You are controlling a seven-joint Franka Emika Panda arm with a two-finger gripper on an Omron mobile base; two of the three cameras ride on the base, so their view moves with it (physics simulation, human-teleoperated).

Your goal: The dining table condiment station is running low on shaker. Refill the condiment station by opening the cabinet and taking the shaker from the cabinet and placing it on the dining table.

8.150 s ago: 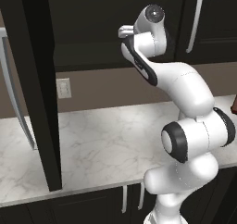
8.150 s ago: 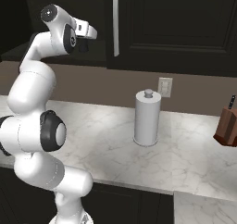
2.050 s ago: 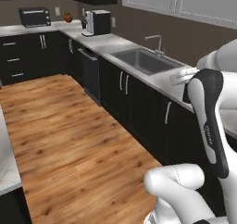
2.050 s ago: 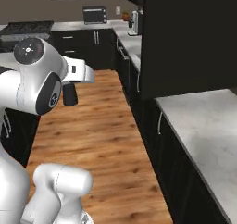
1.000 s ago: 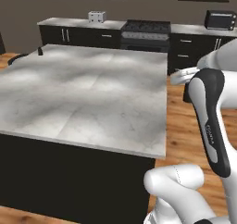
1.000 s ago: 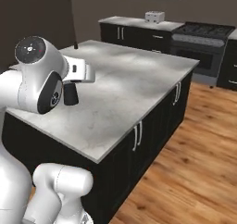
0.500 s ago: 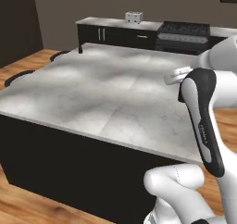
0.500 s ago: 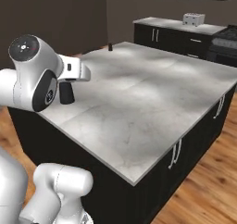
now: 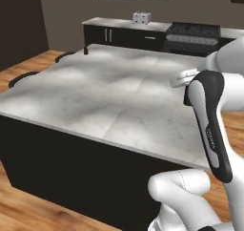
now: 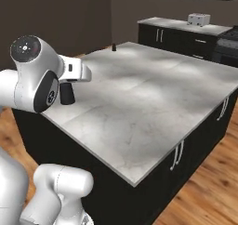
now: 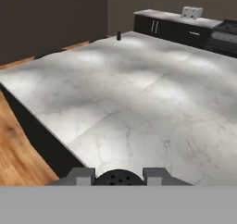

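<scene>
Up by the near side edge of the dining table is where your gripper sits now, with the shaker clamped between the fingers. The hand view shows its perforated dark top between the two tips, jaws nearly closed on it. From the right base view the shaker hangs as a dark cylinder under the hand, above the marble near the table edge; I can't tell whether it touches the top.

You're on the placing step, with fetching done. Next move as I read it: keep turning and driving the base left, with the arm held as is and the shaker still gripped. When you later set it down, stay inboard of the edge, since a drop there risks rolling off onto the wood floor.
</scene>
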